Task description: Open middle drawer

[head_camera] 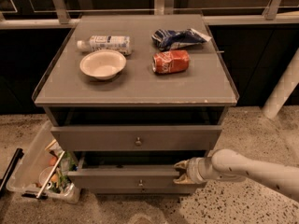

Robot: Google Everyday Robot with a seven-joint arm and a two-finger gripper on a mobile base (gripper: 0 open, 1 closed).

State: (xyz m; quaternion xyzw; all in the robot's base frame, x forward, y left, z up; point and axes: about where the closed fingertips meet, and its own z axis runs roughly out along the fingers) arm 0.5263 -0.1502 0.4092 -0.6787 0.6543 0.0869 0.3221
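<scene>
The grey cabinet (135, 90) stands in the middle of the camera view. Its middle drawer (126, 177) has a small round knob (140, 183) and is pulled out a little, with a dark gap above its front. The taller top drawer front (135, 138) sits above it. My gripper (180, 172) comes in from the right on a white arm (252, 169). It is at the right end of the middle drawer's top edge, touching the front. The lowest drawer front is mostly hidden under the middle drawer.
On the cabinet top lie a white bowl (103, 64), a plastic bottle (105, 43), a red can (171, 61) and a blue bag (180, 38). A clear bin (39, 169) of odds and ends sits on the floor at left. A white post (282, 90) stands at right.
</scene>
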